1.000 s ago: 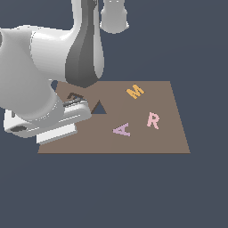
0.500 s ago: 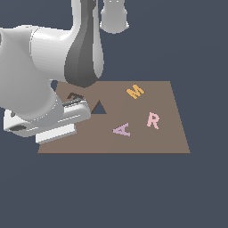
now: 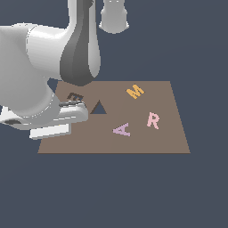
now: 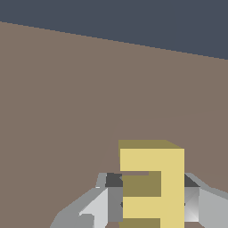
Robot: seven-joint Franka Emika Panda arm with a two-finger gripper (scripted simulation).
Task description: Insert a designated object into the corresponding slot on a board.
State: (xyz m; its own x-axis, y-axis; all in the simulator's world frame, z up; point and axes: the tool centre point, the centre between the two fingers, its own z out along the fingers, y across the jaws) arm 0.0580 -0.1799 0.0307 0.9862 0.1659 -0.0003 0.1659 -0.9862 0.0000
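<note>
The hand [image 4: 151,202] grips the yellow E block [image 4: 152,182] low over the board [image 3: 169,133], beside the E-shaped slot [image 3: 74,96], ready for insertion.

1. I see my arm [image 3: 49,84] bulking over the board's [image 3: 147,142] edge on the exterior view's left, its white links folded low.
2. The wrist sits just above the board near that edge, tipped down toward the surface.
3. In the wrist view my gripper [image 4: 153,196] has its jaws closed against both sides of the pale-yellow E block [image 4: 153,178].
4. A grey finger [image 4: 100,205] shows on each side of the block.
</note>
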